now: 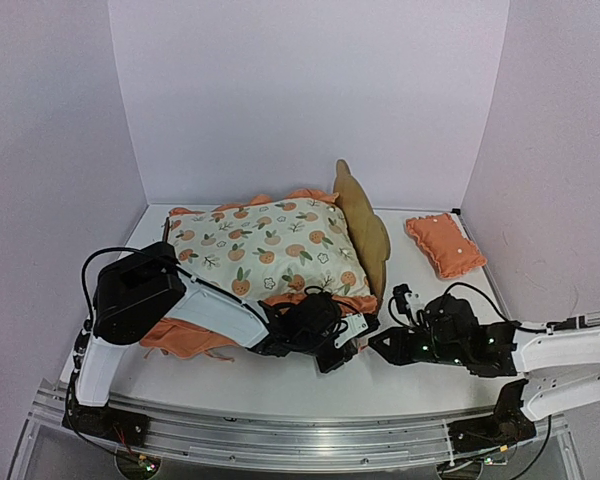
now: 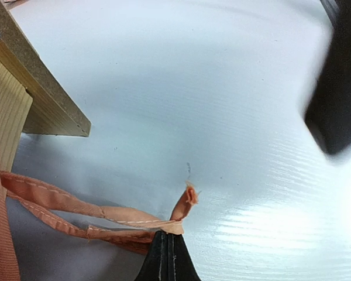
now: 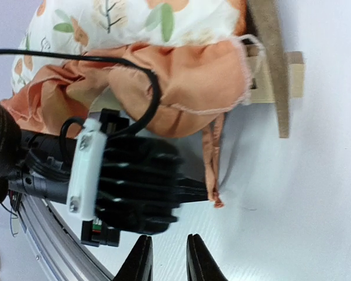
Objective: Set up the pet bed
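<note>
On the white table (image 1: 280, 385), the left claw (image 2: 168, 240) pinches the tie (image 2: 105, 213) of the pad (image 1: 265, 245), the right claw (image 3: 168, 249) barely parted and empty; a tug could drag the bed (image 1: 365, 225) askew.

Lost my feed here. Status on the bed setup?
Left gripper shut on orange tie. Right gripper open, empty. Pet bed holds mattress pad; pillow lies outside it.
</note>
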